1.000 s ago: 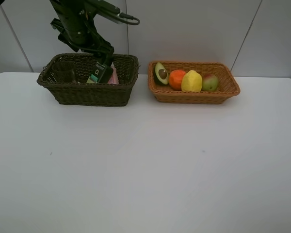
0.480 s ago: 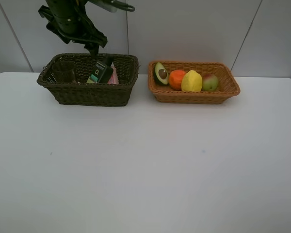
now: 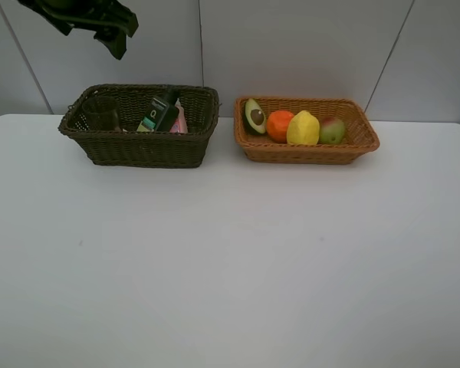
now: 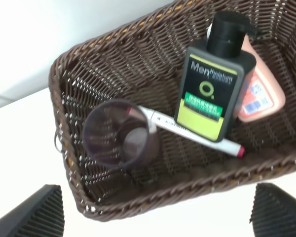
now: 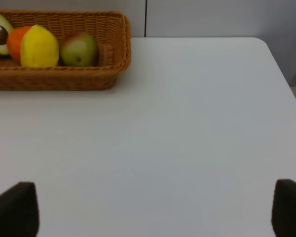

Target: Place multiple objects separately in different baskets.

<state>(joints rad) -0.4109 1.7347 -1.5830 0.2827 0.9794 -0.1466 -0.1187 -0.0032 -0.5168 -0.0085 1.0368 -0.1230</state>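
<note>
Left end effector wide and empty above dark basket, white table, pale panelled wall

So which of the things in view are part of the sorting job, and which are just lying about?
Job:
dark basket: cup, marker, pump bottle, pink bottle
tan basket: avocado, orange, lemon, mango

Lying about:
Nothing; only the bare table.
</note>
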